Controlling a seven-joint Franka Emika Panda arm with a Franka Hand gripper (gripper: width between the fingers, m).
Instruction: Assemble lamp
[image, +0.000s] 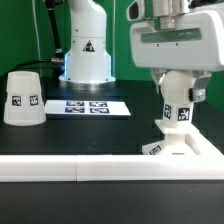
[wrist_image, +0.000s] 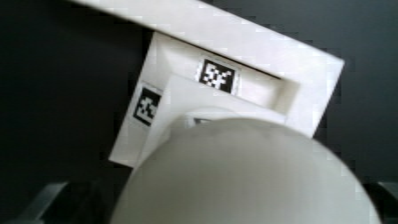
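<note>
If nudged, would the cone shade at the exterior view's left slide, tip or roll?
The shade stands on its wider end, so it would probably slide, not tip. It looks like hard plastic, likely stiff and light. On its side, the taper would probably roll it in a curve.

Bulb (image: 179, 112) seemingly on base (image: 190, 150), shade (image: 22, 98) apart.

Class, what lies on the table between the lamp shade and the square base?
In the exterior view, the marker board lies flat between the shade and the base. The base carries the bulb, between the opening jaws.
</note>
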